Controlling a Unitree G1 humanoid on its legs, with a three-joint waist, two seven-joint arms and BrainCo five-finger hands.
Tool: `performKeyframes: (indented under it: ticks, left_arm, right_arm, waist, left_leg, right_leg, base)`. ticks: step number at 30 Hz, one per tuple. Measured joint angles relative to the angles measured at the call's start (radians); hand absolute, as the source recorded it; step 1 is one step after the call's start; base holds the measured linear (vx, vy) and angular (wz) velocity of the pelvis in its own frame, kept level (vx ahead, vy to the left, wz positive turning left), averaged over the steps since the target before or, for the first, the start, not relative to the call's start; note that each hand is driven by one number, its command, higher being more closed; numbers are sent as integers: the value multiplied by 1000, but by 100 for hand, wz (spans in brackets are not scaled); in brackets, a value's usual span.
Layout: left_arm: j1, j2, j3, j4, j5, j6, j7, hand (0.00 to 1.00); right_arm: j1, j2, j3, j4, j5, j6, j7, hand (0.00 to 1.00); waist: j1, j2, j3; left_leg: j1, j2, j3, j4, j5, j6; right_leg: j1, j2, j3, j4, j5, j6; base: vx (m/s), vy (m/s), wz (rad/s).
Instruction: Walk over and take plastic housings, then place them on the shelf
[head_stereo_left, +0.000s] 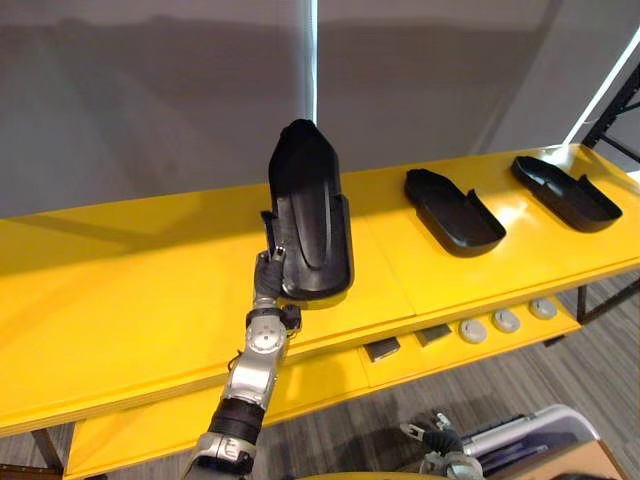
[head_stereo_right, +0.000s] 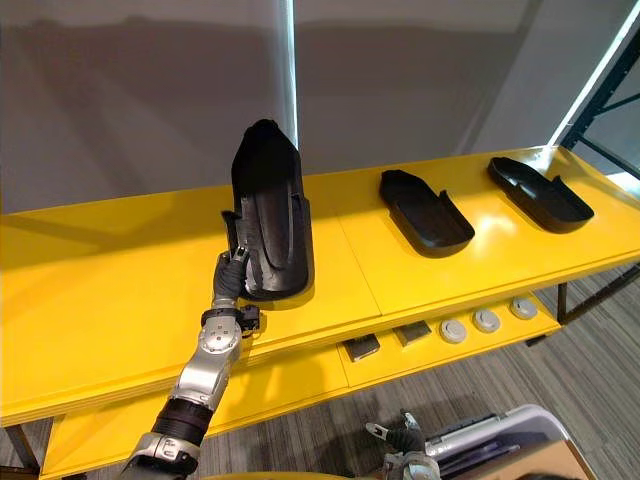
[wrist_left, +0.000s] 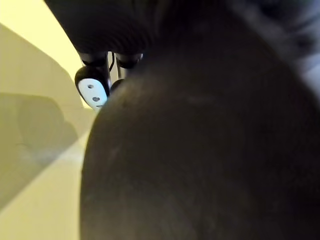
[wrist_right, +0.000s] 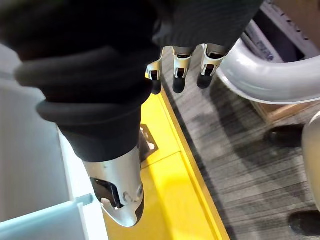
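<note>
Low at the near edge of the eye views, the robot's right hand (head_stereo_left: 440, 438) hangs beside the front of the yellow two-level shelf (head_stereo_left: 120, 290). Its own wrist view shows its fingers (wrist_right: 180, 75) straight and relaxed, holding nothing, above the grey floor (wrist_right: 250, 150) and the edge of the shelf's lower board.

Further in, the left hand (head_stereo_right: 229, 277) reaches over the upper board and holds a long black plastic housing with a rounded nose (head_stereo_left: 308, 215). The housing stands tilted up, its hollow side facing the camera and its nose pointing at the grey wall (head_stereo_left: 150, 90). Fingers (head_stereo_right: 232, 238) clamp the housing's left edge near its lower end. Whether that end touches the board cannot be told.

To the right, 2 more black plastic housings lie hollow side up on the upper board: one near the middle (head_stereo_left: 453, 212), one near the far right end (head_stereo_left: 565, 192), well apart from each other.

On the lower board sit 2 dark grey square pieces (head_stereo_left: 383, 349) (head_stereo_left: 433, 335) and 3 round pale grey discs (head_stereo_left: 473, 331) (head_stereo_left: 506, 321) (head_stereo_left: 543, 308) in a row.
</note>
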Motion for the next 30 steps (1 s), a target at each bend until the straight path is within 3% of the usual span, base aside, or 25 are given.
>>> performKeyframes:
  ticks: [5,10,11,25,30]
  left_arm:
    - [-85,38,52,89,0,38,36,100]
    - [-103,51,96,114,0,60,42,100]
    - [-131,57,109,156,0,63,43,0]
    - [-316,94,163,274,-8,82,64,0]
    - [-326,78,163,293,-82,73,90,0]
  right_arm:
    - [2,1,28,8,-2,-1,3,0]
    - [4,1,38,8,-10,-2,19,0]
    - [3,2,38,9,-10,0,22,0]
    - [-30,2,37,11,-11,2,26,0]
    - [-33,2,36,12,-11,2,25,0]
  waist:
    - [-11,-3,20]
    - [-23,-11,25]
    - [-25,-13,27]
    - [-33,-18,63]
    - [-34,-17,68]
  left_leg:
    - [-10,-4,-8,-56,34,-24]
    - [-13,-4,-9,-62,35,-25]
    - [-14,-4,-10,-62,35,-26]
    - [-14,-14,-15,-55,48,-10]
    - [-10,-15,-34,-55,48,-10]
  right_leg:
    - [-33,0,3,-27,32,5]
    - [-35,1,1,-36,34,5]
    - [-35,1,1,-36,34,5]
    - [-29,9,1,-44,44,4]
    - [-17,9,-5,-55,47,-1]
  base:
    - [-162,-8,-2]
    - [-64,-15,-2]
    - [0,0,0]
    - [40,-1,-3]
    - [-65,-4,7]
